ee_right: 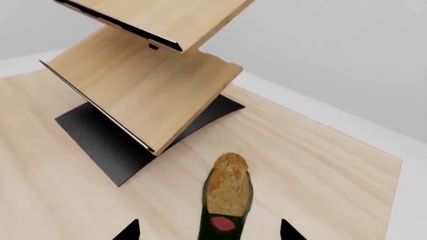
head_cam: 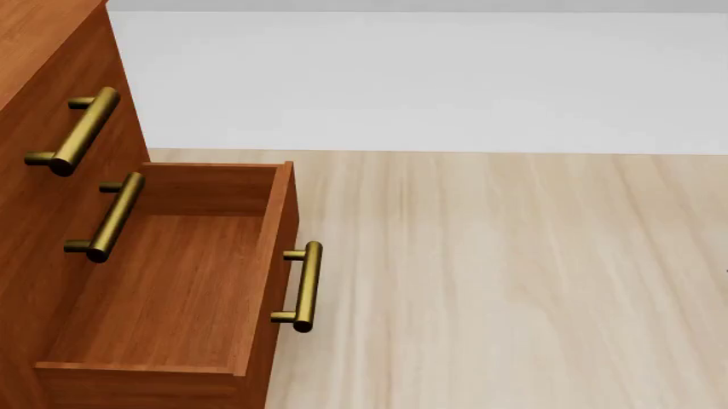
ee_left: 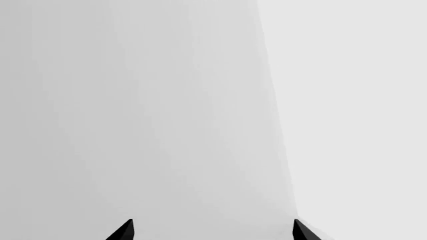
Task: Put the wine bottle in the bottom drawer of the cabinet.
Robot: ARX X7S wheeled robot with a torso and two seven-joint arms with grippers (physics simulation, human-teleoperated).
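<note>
In the right wrist view the wine bottle [ee_right: 227, 200] shows its tan cork top and dark neck between my right gripper's [ee_right: 210, 231] two black fingertips; the jaws stand wide at either side of it and hold it above the pale wood floor. Its body and label are hidden. My left gripper [ee_left: 212, 231] is open and empty, facing a blank grey surface. In the head view the reddish-brown cabinet [head_cam: 46, 51] stands at the left with the bottom drawer [head_cam: 170, 281] pulled open and empty, its brass handle [head_cam: 303, 286] on the front. Neither gripper shows in the head view.
A pale wood rack [ee_right: 140, 85] with slanted shelves on a black base [ee_right: 107, 140] stands beyond the bottle. Two shut drawer fronts with brass handles [head_cam: 78, 129] sit above the open drawer. Pale wood floor [head_cam: 512, 281] runs to a white wall [head_cam: 432, 77].
</note>
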